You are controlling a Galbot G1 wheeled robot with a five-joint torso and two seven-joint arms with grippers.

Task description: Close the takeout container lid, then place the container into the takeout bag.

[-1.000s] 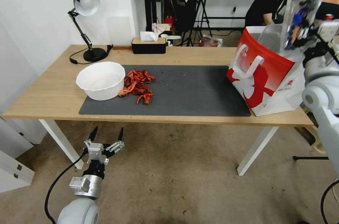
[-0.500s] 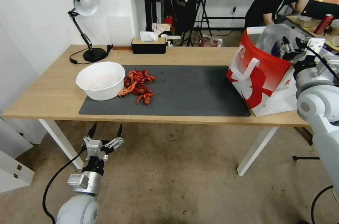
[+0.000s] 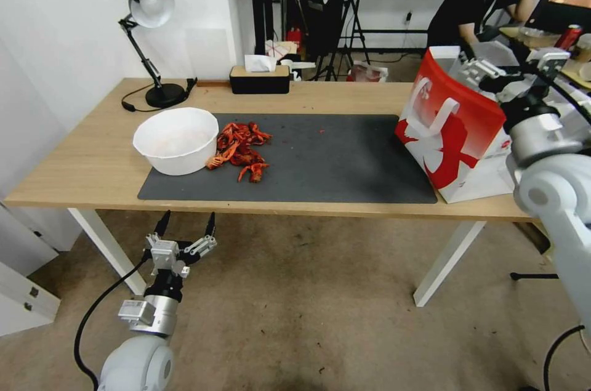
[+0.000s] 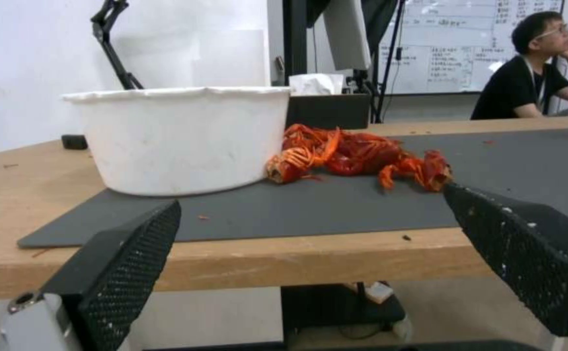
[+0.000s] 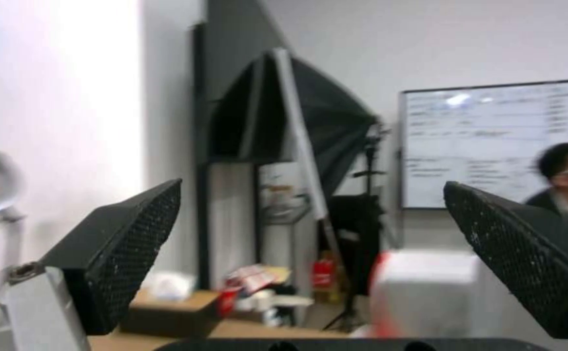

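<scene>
Workshop room w/ white wall at left, tripods and a whiteboard at the back. A wooden bench [image 3: 92, 163] on white legs carried a dark grey mat [image 3: 345, 163] across its middle. Far left on the bench stood a black desk lamp [image 3: 148, 40]; a black tissue box [image 3: 259, 78] sat at the far edge, near the centre. On the mat's left end sat a round white bowl [image 3: 176, 140], and touching its right side lay a heap of red crayfish shells [image 3: 241, 149].

The takeout bag [image 3: 458, 132], red and white w/ white strap handles and a white figure print, stood upright at the bench's right end, partly on the mat's right edge, mouth open upward.

Right pincer [image 3: 486, 74] hung just above the bag's open mouth, at its far right rim. In the right wrist view its two black mesh-textured fingers [image 5: 125, 248] stood wide apart w/ nothing between them; the bag's red-and-white top showed blurred below.

The takeout container could not be made out in any view; can't tell whether it lay inside the bag.

Left pincer [image 3: 184, 232] was parked low, in front of the bench's near edge on the left, over the floor, pointing toward the bench. Its fingers [image 4: 127, 273] were spread wide, empty; the left wrist view looked along the bench top at the bowl [image 4: 183, 139] and the shells [image 4: 362, 161].
</scene>
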